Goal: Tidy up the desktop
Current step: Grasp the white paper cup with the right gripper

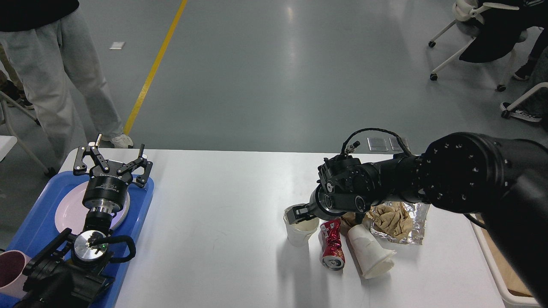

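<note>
On the white desktop [214, 239] stands an upright white paper cup [299, 235]. To its right lie a crushed red can [332, 250], a tipped-over paper cup [371, 254], crumpled brown paper [391, 216] and a silver foil bag [418, 220]. My right gripper [296, 213] is low at the upright cup's rim, its dark fingers partly dipping into the cup's mouth; the gap between them cannot be made out. My left gripper [112, 155] hangs open over the pink plate [68, 209], holding nothing.
The plate lies in a blue tray [32, 233] at the desktop's left edge, with a pink cup [9, 269] at its near corner. A beige bin [501, 282] stands off the right edge. A person [55, 72] stands behind the left corner; chairs are at the far right.
</note>
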Available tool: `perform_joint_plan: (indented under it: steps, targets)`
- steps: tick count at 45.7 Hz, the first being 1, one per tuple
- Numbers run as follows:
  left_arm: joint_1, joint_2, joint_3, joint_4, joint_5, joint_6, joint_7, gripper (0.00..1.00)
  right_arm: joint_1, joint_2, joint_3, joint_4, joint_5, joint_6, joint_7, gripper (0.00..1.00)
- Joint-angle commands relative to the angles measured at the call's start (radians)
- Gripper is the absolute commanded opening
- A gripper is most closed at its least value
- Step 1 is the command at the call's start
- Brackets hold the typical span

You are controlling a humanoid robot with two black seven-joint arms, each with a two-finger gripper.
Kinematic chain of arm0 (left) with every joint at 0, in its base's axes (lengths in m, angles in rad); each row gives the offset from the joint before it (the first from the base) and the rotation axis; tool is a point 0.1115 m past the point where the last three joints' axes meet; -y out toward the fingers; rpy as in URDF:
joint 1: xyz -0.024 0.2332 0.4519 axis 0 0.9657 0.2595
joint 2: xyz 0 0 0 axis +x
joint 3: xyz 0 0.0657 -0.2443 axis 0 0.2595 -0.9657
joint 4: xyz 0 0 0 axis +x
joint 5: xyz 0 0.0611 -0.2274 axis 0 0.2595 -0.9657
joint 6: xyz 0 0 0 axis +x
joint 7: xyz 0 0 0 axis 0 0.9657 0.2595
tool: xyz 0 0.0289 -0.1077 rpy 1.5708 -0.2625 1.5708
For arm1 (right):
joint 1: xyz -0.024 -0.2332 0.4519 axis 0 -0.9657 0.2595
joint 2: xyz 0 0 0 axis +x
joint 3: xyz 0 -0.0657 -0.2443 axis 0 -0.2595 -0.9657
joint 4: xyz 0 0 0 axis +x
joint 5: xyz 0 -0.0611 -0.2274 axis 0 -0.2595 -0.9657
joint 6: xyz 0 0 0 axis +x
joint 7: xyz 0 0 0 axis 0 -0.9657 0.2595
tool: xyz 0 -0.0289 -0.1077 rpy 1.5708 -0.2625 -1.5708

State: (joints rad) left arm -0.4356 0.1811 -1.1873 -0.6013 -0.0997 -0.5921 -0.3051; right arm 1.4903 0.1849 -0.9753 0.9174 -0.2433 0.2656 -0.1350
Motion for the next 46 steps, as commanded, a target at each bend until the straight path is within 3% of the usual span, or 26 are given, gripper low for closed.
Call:
perform_joint_plan:
  steps: [1, 14, 16, 46]
  targets:
    - [0.000, 0.000, 0.000, 0.000, 0.000, 0.000, 0.000, 0.96, -0.002, 0.005, 0.001, 0.001, 0.001, -0.002, 0.000, 0.70]
    - [0.000, 0.001, 0.000, 0.000, 0.000, 0.000, 0.000, 0.96, -0.005, 0.016, 0.003, 0.012, 0.006, 0.001, 0.002, 0.07]
    - [0.000, 0.000, 0.000, 0.000, 0.000, 0.000, 0.000, 0.96, -0.005, 0.018, 0.003, 0.012, 0.006, -0.002, 0.002, 0.02]
    - [0.000, 0.000, 0.000, 0.000, 0.000, 0.000, 0.000, 0.96, 0.059, -0.005, 0.015, 0.067, 0.064, 0.023, 0.000, 0.00]
